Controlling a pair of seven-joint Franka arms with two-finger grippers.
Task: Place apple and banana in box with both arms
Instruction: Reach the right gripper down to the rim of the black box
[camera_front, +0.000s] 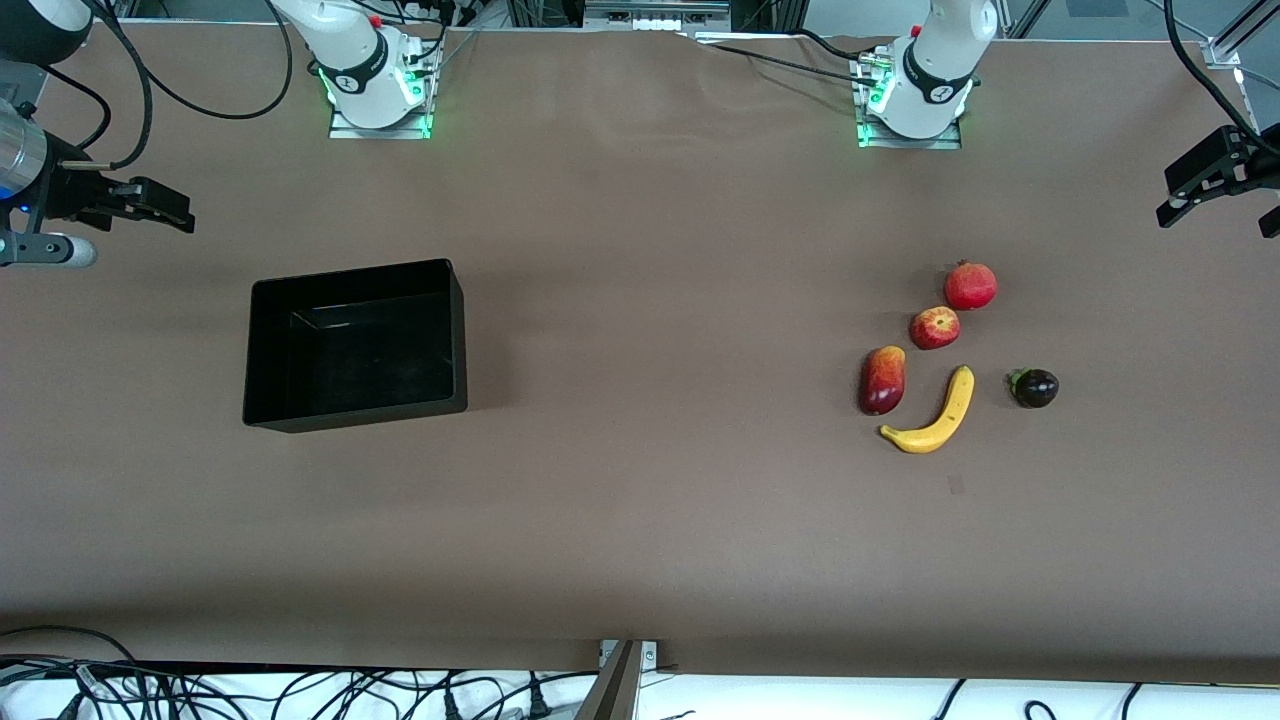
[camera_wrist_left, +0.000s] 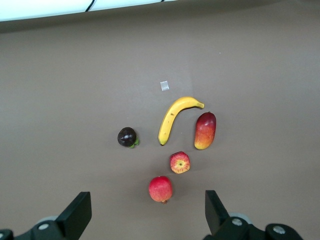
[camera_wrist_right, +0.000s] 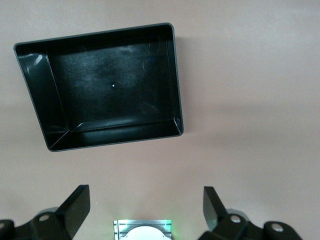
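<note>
Front view shows the brown counter (camera_front: 640, 520) with the black rectangular open-topped plastic box (camera_front: 262, 350) empty toward the right arm's end, and the fruit clustered toward the left arm's end. The small round red apple with yellowish streaks (camera_front: 934, 327) lies between the larger plain red pomegranate (camera_front: 970, 285) and the curved yellow banana (camera_front: 935, 414), which is nearest the front camera. An elongated red-and-yellow mango-like fruit (camera_front: 882, 379) sits just beside the banana, and a small dark purple round fruit (camera_front: 1034, 388) lies apart from it.

Both arms wait high and empty. The left gripper (camera_wrist_left: 145, 212) hangs above the fruit cluster with its fingers (camera_wrist_left: 77, 212) spread wide; the right gripper (camera_wrist_right: 145, 210) hangs above the box, fingers (camera_wrist_right: 75, 207) likewise wide apart.

Neither fruit is picked yet. The apple looks light, firm and smooth, likely to roll, so closing across its widest middle seems safest, minding the pomegranate close by. The banana looks light and stiff; gripping across its thick mid-section, square to the curve, should keep it from pivoting.
</note>
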